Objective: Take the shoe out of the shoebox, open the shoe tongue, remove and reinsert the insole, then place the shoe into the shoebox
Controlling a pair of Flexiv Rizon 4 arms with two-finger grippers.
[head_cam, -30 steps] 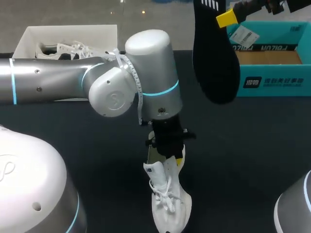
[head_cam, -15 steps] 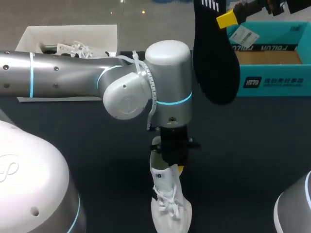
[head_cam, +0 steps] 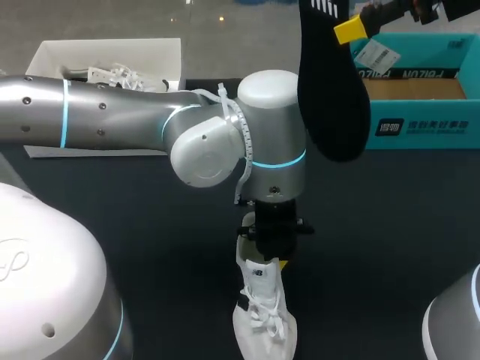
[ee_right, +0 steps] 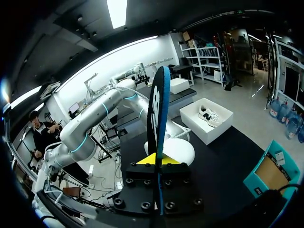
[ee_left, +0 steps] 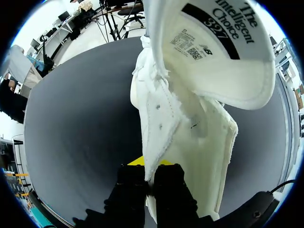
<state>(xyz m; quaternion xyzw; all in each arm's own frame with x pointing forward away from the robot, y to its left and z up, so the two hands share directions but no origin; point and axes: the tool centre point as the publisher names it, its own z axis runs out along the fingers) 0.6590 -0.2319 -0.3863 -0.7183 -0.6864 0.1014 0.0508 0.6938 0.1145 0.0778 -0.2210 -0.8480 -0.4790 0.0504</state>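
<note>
A white shoe (head_cam: pixel 262 319) stands on the dark table near the front edge, toe toward me. My left gripper (head_cam: pixel 270 255) comes down on its heel end from above. In the left wrist view the left gripper (ee_left: pixel 149 178) is shut on the shoe's (ee_left: pixel 190 123) side wall, and the tongue (ee_left: pixel 213 47) is folded up ahead of it. My right gripper (head_cam: pixel 351 30) hangs high at the back right, shut on a black insole (head_cam: pixel 330 82) that dangles below it. Seen from the right wrist, the insole (ee_right: pixel 158 109) stands edge-on between the right gripper's (ee_right: pixel 156 164) yellow tips. The teal shoebox (head_cam: pixel 420 101) is open at the back right.
A white box (head_cam: pixel 45 64) with another white shoe (head_cam: pixel 112 75) sits at the back left. My left arm's thick wrist (head_cam: pixel 262 142) spans the table's middle, close to the hanging insole. The teal shoebox (ee_right: pixel 273 173) and white box (ee_right: pixel 209 121) show beyond the right gripper.
My left arm has swung to the right, carrying the shoe's heel end along; the shoe now stands straighter. The right arm and the insole have kept still.
</note>
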